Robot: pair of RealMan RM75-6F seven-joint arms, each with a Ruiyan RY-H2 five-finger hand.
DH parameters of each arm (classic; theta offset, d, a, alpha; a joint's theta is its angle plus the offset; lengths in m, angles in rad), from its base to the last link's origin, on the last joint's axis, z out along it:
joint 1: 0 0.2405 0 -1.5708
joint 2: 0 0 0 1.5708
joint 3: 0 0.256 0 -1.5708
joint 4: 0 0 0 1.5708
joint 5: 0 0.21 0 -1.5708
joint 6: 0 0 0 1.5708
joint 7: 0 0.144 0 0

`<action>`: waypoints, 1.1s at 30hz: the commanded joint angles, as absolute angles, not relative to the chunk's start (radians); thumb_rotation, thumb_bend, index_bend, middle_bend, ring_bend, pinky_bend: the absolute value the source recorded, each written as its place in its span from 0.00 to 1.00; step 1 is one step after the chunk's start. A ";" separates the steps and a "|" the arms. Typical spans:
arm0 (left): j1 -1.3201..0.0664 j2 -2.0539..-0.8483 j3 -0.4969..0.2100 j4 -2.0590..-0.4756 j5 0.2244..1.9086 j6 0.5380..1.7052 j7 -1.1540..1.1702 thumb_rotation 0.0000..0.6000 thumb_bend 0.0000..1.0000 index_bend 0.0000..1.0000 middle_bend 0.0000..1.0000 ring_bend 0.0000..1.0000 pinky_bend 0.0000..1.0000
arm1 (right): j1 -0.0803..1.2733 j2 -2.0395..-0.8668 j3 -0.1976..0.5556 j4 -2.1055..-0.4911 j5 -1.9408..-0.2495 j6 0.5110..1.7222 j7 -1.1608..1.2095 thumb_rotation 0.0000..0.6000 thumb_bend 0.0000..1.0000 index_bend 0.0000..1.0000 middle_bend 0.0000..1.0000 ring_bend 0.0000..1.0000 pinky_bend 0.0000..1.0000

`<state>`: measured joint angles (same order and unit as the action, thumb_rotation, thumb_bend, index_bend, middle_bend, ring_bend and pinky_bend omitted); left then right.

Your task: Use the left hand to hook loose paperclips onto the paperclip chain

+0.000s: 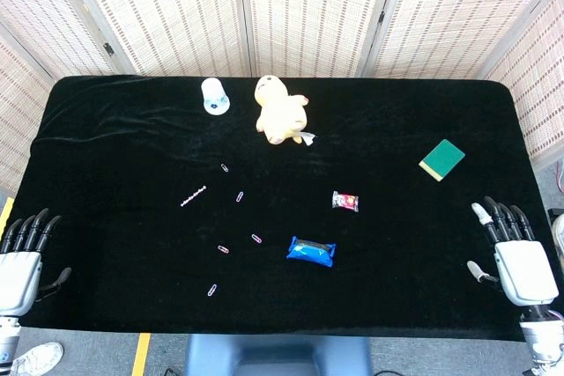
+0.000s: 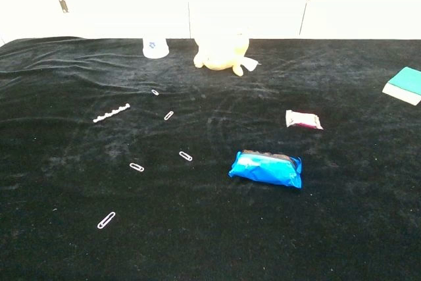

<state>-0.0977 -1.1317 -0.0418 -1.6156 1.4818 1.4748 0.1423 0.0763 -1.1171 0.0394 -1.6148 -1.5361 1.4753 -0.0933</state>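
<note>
Black cloth holds the paperclip chain [image 1: 193,196] well apart from the empty, spread left hand [image 1: 22,257].

Paperclip chain [image 1: 193,195] left of centre on the surface [image 1: 106,129], five loose paperclips [image 1: 239,196] scattered just right of and nearer than it. Snack packet [image 1: 311,251] right of the nearest clips, small wrapped sweet [image 1: 346,202] behind and right of that. Cup [image 1: 214,96] and plush toy [image 1: 280,110] side by side at the far edge, cup leftward. Sponge [image 1: 441,159] far right. Left hand [image 1: 22,257] and right hand [image 1: 515,253] at the near corners, fingers spread.
</note>
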 commanded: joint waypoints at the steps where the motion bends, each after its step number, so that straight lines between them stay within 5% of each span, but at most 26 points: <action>1: -0.101 -1.131 -0.041 -1.614 1.481 1.469 0.146 1.00 0.32 0.09 0.04 0.01 0.00 | 0.079 -1.117 0.040 -1.615 -1.532 1.469 -0.095 1.00 0.23 0.00 0.00 0.00 0.00; 8: -0.108 -1.128 -0.039 -1.609 1.492 1.462 0.125 1.00 0.32 0.08 0.04 0.01 0.00 | 0.074 -1.114 0.034 -1.624 -1.552 1.485 -0.097 1.00 0.23 0.00 0.00 0.00 0.00; 11: -0.123 -1.129 -0.040 -1.597 1.500 1.443 0.112 1.00 0.32 0.08 0.11 0.09 0.10 | 0.078 -1.103 0.033 -1.648 -1.565 1.485 -0.104 1.00 0.23 0.00 0.00 0.00 0.00; 15: -0.162 -1.119 -0.038 -1.596 1.534 1.400 0.103 1.00 0.32 0.09 0.49 0.56 0.61 | 0.096 -1.055 0.035 -1.722 -1.619 1.491 -0.153 1.00 0.23 0.00 0.00 0.00 0.00; 18: -0.190 -1.137 -0.053 -1.591 1.540 1.384 0.091 1.00 0.32 0.14 0.83 0.88 0.90 | 0.106 -1.021 0.035 -1.778 -1.655 1.495 -0.177 1.00 0.23 0.00 0.00 0.00 0.00; 20: -0.212 -1.166 -0.065 -1.579 1.552 1.378 0.080 1.00 0.32 0.20 0.96 0.98 0.99 | 0.113 -1.002 0.036 -1.809 -1.673 1.495 -0.175 1.00 0.23 0.00 0.00 0.00 0.00; 27: -0.284 -1.234 -0.094 -1.617 1.466 1.257 0.140 1.00 0.32 0.28 1.00 1.00 1.00 | 0.136 -0.999 0.047 -1.818 -1.682 1.480 -0.148 1.00 0.23 0.00 0.00 0.00 0.00; 33: -0.366 -1.217 -0.162 -1.789 1.169 1.084 0.286 1.00 0.44 0.32 1.00 1.00 1.00 | 0.147 -0.996 0.051 -1.813 -1.673 1.464 -0.138 1.00 0.23 0.00 0.00 0.00 0.00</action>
